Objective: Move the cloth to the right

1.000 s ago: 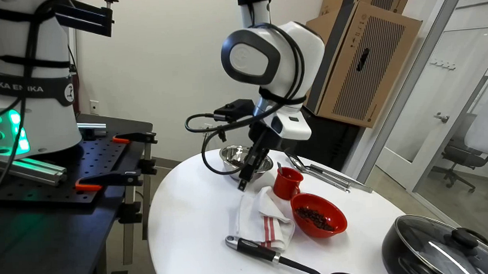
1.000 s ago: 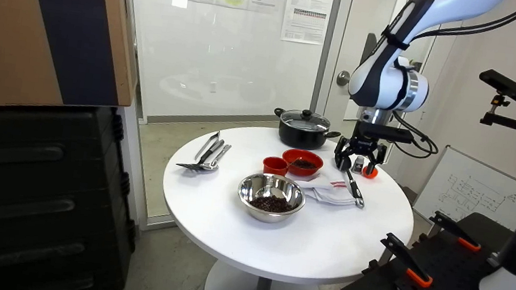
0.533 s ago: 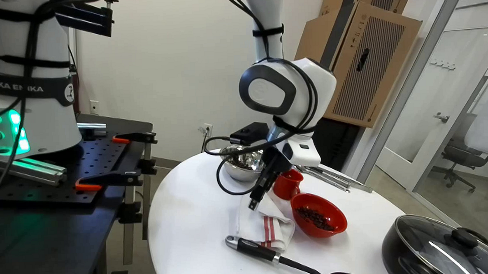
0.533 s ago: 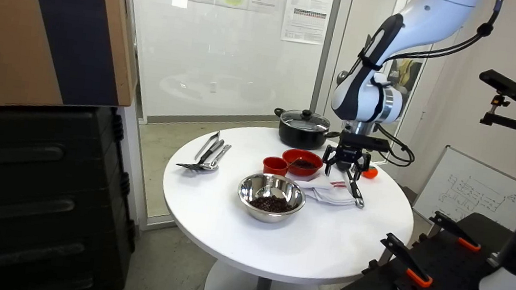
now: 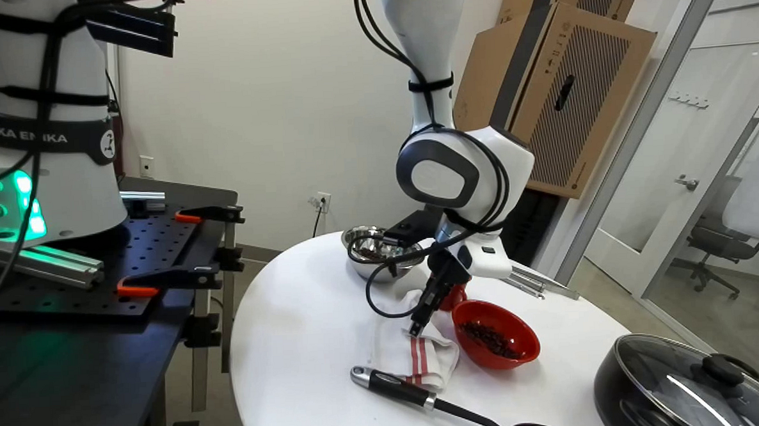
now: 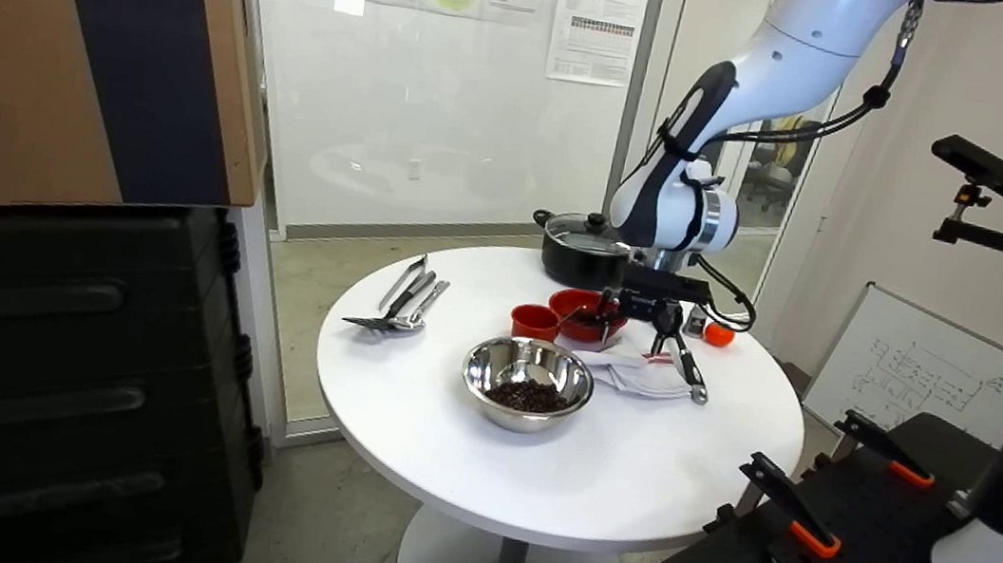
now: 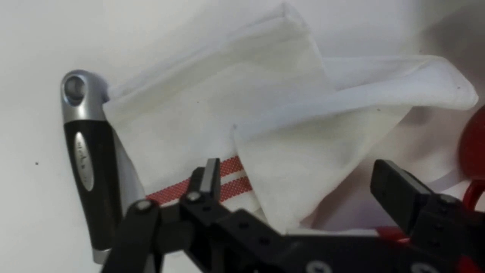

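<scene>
Small white fabric cloth [image 7: 280, 94] with thin red stripes, lying loosely folded and wrinkled on a round white counter [image 6: 553, 487], with one fold laid slantwise over the rest and a rolled corner stretching toward the right of the wrist view. Above the cloth, the black two-fingered gripper [image 7: 296, 167] pointing downward, jaws spread wide apart, white fabric and part of the stripes visible in the gap; contact with the fabric impossible to judge. Along one edge of the cloth, at the left of the wrist view, a long black-handled utensil [image 5: 430, 401] with silver fittings, its dark head cut off by the bottom of an exterior view. Just beside another edge, a round red bowl [image 5: 511, 322] holding small dark bean-like pieces [image 5: 487, 339]. Next to that bowl, a cylindrical red mug [image 6: 534, 324], partly hidden behind the gripper in an exterior view. Near the mug, a shiny round steel bowl [image 6: 520, 421] with similar dark pieces [image 6: 528, 397] inside. Farther out on the counter, a black pot [image 6: 572, 266] under a glass lid [image 6: 592, 233], a cluster of metal and black kitchen utensils [image 6: 411, 296], a small grey shaker-like container [image 6: 696, 322] and, beside it, a round orange-red object [image 6: 719, 335]. Extending down over the counter, a white robot arm [image 5: 445, 178] with dark grey trim, its base [image 5: 84, 200] glowing green on a black workbench [image 5: 73, 380] with black-and-orange clamps [image 5: 171, 280]. Behind, stacked brown cardboard boxes [image 5: 573, 96] and a leaning whiteboard [image 6: 929, 382] bearing handwriting.
</scene>
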Action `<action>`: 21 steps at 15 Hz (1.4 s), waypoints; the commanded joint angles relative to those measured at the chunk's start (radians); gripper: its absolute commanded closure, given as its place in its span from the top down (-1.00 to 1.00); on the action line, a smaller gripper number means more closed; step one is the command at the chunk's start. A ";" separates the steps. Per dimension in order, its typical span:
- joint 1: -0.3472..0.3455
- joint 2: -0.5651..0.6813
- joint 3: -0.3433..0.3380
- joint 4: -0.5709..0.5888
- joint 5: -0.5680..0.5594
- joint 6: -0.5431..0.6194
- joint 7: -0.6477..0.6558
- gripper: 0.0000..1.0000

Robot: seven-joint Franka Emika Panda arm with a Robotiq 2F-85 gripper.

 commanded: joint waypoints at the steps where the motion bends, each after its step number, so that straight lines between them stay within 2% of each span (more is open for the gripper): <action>1: 0.031 0.074 -0.008 0.078 0.002 0.014 0.054 1.00; 5: 0.052 0.114 -0.021 0.107 -0.002 0.011 0.085 1.00; 11: 0.045 0.113 -0.027 0.089 0.004 0.020 0.093 1.00; 12: 0.047 0.114 -0.031 0.086 0.004 0.019 0.095 0.87; 13: 0.046 0.116 -0.031 0.082 0.003 0.016 0.094 0.47; 14: 0.046 0.118 -0.033 0.078 0.003 0.015 0.095 0.37; 21: 0.042 0.106 -0.023 0.058 0.011 0.032 0.095 -0.70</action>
